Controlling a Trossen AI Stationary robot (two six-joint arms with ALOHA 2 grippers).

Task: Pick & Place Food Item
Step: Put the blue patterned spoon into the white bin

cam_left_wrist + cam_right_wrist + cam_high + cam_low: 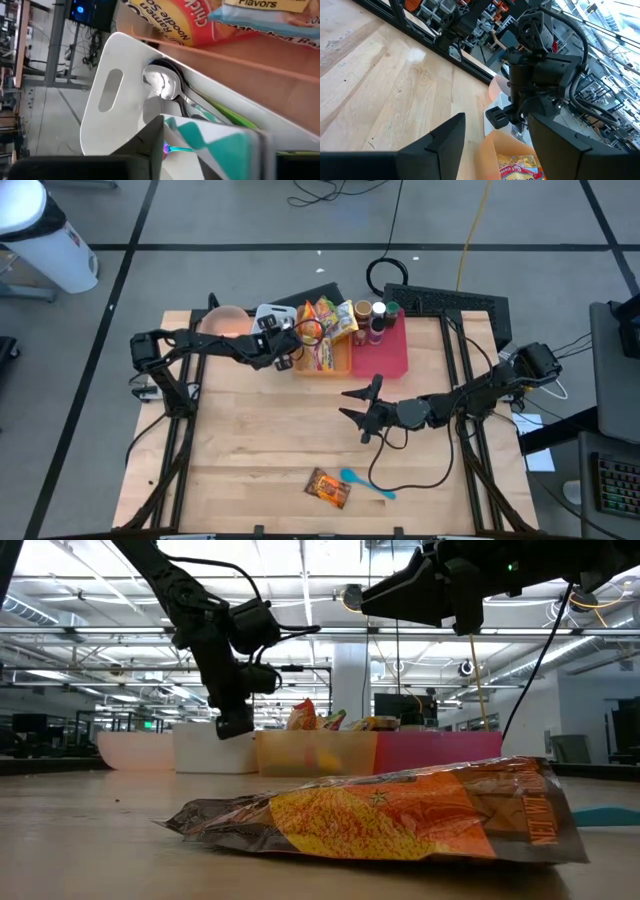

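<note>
An orange and brown snack bag (328, 487) (390, 815) lies flat on the wooden table near its front edge. My left gripper (285, 357) (235, 725) hangs slanting down at the far side, over the seam between the white bin (270, 315) (125, 85) and the orange bin (325, 355) of food packets. Its wrist view shows a metal spoon (162, 82) in the white bin and a teal-and-white patterned item (210, 142) close by. My right gripper (356, 406) (495, 150) is open and level above the table's middle, nothing between its fingers.
A blue spoon (366, 482) lies beside the snack bag. Along the far edge stand a pink bowl (225, 321) and a pink bin (388, 350) with bottles. Bare wood lies between the bins and the bag.
</note>
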